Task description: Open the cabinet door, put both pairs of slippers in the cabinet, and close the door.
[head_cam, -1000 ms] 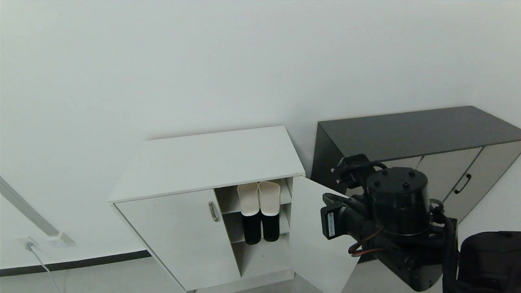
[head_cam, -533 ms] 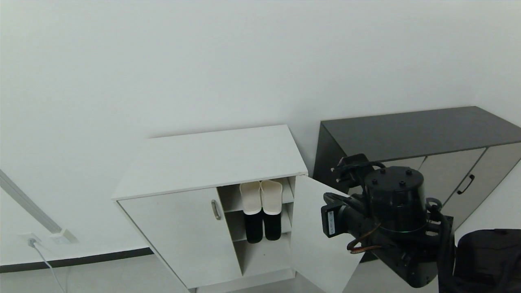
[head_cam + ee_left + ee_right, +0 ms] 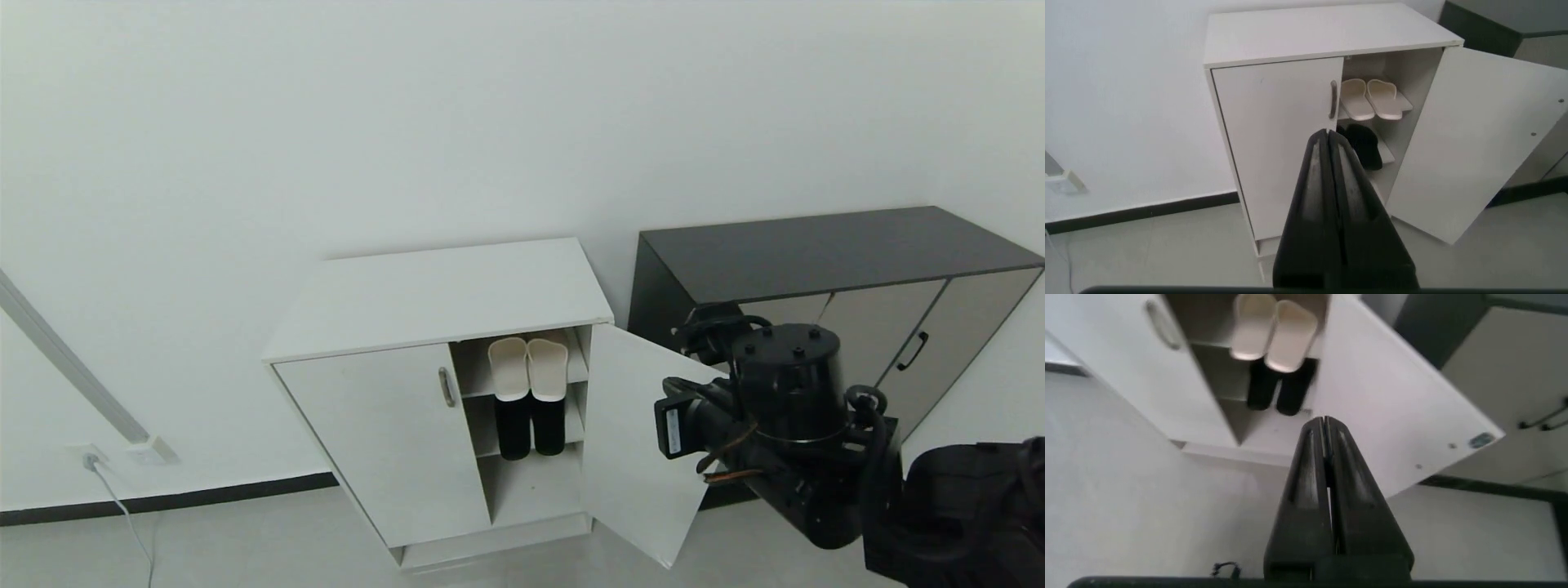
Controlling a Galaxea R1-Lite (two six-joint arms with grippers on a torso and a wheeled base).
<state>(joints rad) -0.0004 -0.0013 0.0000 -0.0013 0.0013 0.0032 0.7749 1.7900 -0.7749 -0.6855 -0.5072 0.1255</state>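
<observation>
The right gripper (image 3: 1326,425) has its two fingers pressed flat together with nothing between them. It hangs apart from everything, aimed at the gap in the cabinet (image 3: 441,294). Straight ahead of its tip sit the black slippers (image 3: 1278,388) on a middle shelf. On the shelf above them are the white slippers (image 3: 1274,331), toes poking over the edge. Close beside the gripper stands the open door (image 3: 1396,416), with its inner face turned toward the gripper. The left gripper (image 3: 1328,135), likewise closed and empty, hangs farther back, facing the closed door (image 3: 1274,155) near its handle (image 3: 1333,100).

Both pairs look stowed, so the step in hand is probably the last one, shutting the door. That would call for getting round to the door's outer face (or its free edge) and pushing it toward the opening. The open door's own handle cannot be seen. In the head view the right arm covers part of the door's free edge. How deep the slippers sit is hard to judge.
</observation>
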